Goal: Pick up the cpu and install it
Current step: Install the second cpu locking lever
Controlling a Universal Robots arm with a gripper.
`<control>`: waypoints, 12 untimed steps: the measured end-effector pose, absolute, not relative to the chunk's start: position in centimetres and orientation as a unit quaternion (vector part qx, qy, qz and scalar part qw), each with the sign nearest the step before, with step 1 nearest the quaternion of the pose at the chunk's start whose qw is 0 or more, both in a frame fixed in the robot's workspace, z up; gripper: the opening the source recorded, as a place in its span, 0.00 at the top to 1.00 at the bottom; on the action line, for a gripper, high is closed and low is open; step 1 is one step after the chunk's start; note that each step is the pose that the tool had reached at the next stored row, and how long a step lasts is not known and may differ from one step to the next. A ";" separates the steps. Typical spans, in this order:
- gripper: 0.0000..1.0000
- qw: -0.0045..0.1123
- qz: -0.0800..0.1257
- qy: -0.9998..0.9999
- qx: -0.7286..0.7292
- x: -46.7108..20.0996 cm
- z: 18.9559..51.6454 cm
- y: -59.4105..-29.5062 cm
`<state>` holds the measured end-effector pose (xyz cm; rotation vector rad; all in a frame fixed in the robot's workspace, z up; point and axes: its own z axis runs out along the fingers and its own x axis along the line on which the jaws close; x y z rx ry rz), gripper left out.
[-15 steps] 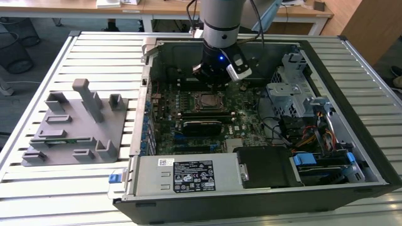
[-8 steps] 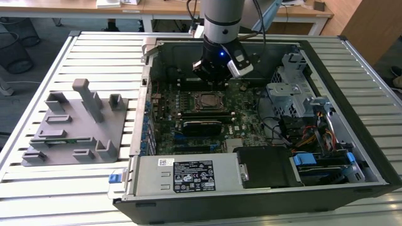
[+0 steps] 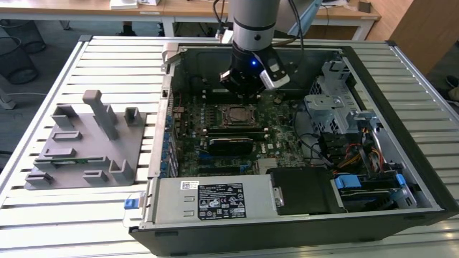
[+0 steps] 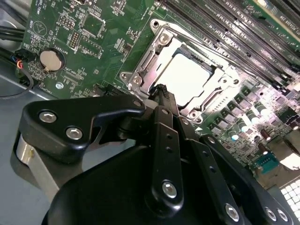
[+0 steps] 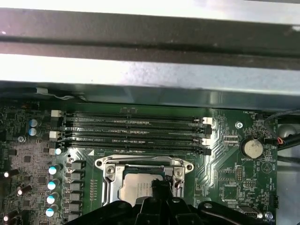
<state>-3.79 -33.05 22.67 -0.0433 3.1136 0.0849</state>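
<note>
The cpu [image 3: 237,114] lies flat in the metal-framed socket on the green motherboard, inside the open computer case. Its silver lid shows in both wrist views [image 4: 187,77] [image 5: 136,190]. My gripper [image 3: 248,94] hangs just above the socket's far edge. In the second wrist view the black fingers [image 4: 161,101] meet at a point over the socket frame, so the gripper [image 4: 161,90] is shut with nothing in it. In the first wrist view the gripper [image 5: 157,183] covers part of the cpu's lid.
A grey plastic fixture [image 3: 83,145] stands on the slatted table at the exterior view's left. Several memory slots [image 5: 136,131] run beside the socket, and a coin battery [image 5: 253,148] sits nearby. A power supply [image 3: 212,201] and drive cage [image 3: 337,107] line the case walls.
</note>
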 end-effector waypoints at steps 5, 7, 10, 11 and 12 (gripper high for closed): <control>0.89 0.013 0.027 0.999 -0.014 -3.8 22.7 -33.6; 0.89 0.013 0.027 0.999 -0.014 -3.8 22.7 -33.8; 0.89 0.013 0.027 0.999 -0.014 -3.8 22.7 -34.3; 0.89 0.013 0.027 0.999 -0.014 -3.8 22.7 -34.3; 0.89 0.013 0.027 0.999 -0.014 -3.8 22.7 -34.4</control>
